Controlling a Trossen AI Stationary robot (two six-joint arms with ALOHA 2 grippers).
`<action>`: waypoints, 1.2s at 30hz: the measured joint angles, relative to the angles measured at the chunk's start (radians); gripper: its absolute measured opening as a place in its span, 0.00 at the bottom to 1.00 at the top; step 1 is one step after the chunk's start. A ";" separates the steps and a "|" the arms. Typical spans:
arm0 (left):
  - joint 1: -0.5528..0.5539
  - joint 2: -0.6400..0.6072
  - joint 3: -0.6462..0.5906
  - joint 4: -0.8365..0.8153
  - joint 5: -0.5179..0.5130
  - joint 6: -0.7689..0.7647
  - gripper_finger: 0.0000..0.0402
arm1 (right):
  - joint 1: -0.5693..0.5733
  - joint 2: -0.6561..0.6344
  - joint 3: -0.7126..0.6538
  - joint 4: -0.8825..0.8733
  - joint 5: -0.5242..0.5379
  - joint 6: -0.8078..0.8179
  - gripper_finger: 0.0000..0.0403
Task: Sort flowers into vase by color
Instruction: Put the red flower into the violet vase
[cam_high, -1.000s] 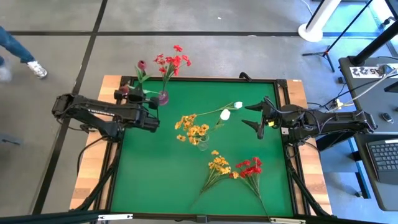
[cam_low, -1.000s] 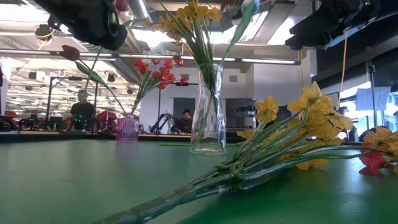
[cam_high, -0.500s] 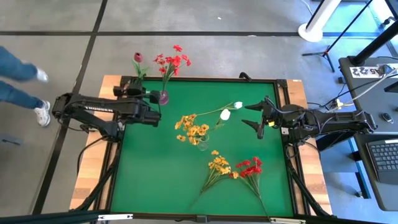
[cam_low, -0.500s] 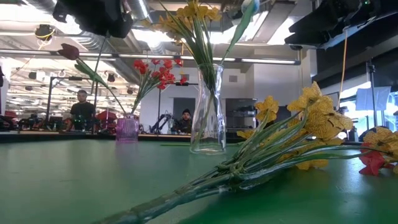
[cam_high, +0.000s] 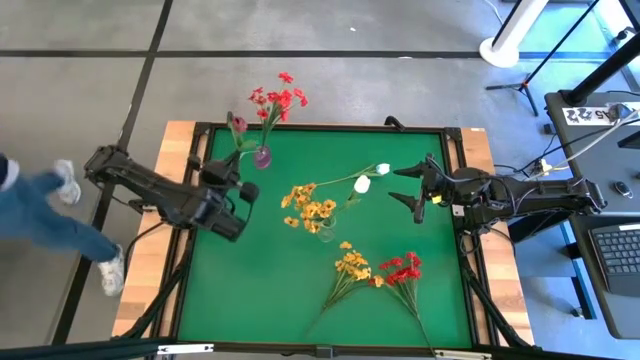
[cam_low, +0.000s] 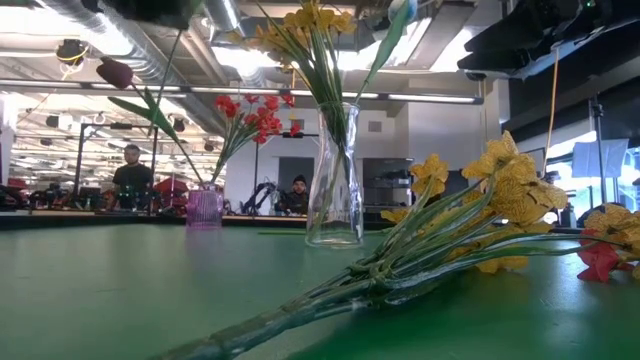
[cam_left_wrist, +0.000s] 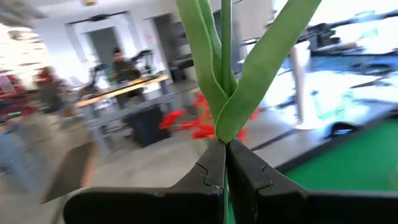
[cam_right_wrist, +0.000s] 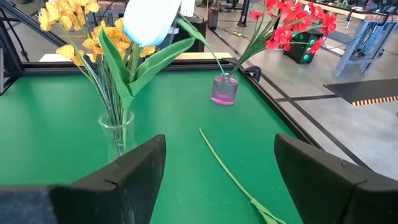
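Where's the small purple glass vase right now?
In the high view the small purple glass vase stands at the green mat's far edge on the left side, holding red flowers, just beyond the left gripper, which grips a dark pink-red bud's stem.

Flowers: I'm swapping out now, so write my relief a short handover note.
Left gripper: shut on a dark bud's stem, near the pink vase.
Right gripper: jaws open, empty, by the white blooms.
Done: pink vase holds red flowers; clear vase holds yellow flowers and a white bloom.
Left: the bud is not yet in a vase; a yellow bunch and a red bunch lie on the mat, plus one loose stem.
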 joint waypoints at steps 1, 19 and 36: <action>-0.033 0.000 0.008 0.002 0.000 0.000 0.00 | 0.000 0.000 0.000 0.003 0.000 0.000 0.74; -0.342 0.063 0.037 0.470 0.093 0.404 0.00 | 0.000 0.000 0.000 0.045 -0.015 -0.004 0.74; -0.049 0.082 -0.025 1.720 0.732 1.693 0.00 | 0.000 0.000 0.000 0.049 -0.059 0.023 0.74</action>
